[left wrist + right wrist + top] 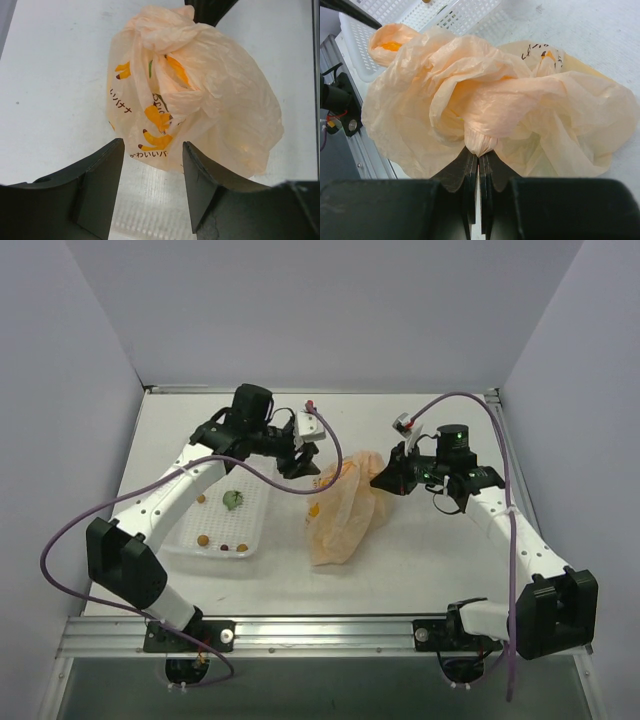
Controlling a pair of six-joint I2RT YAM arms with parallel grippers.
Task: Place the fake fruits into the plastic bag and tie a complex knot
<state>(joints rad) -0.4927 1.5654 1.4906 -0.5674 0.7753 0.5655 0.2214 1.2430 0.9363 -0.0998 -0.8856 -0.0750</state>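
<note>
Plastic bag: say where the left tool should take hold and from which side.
Probably the crumpled, gathered bunch of the plastic bag, beside the right tool's pinch, with the open left tool reaching over from the tray side. The bunch is narrow; the body bulges.

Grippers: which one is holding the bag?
The right gripper: jaws shut on a twisted bunch of the plastic bag. The left gripper is open, holding nothing.

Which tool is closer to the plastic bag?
Right. The right tool is shut on a twisted bunch of the plastic bag; the left tool hangs open just beside it, not gripping.
</note>
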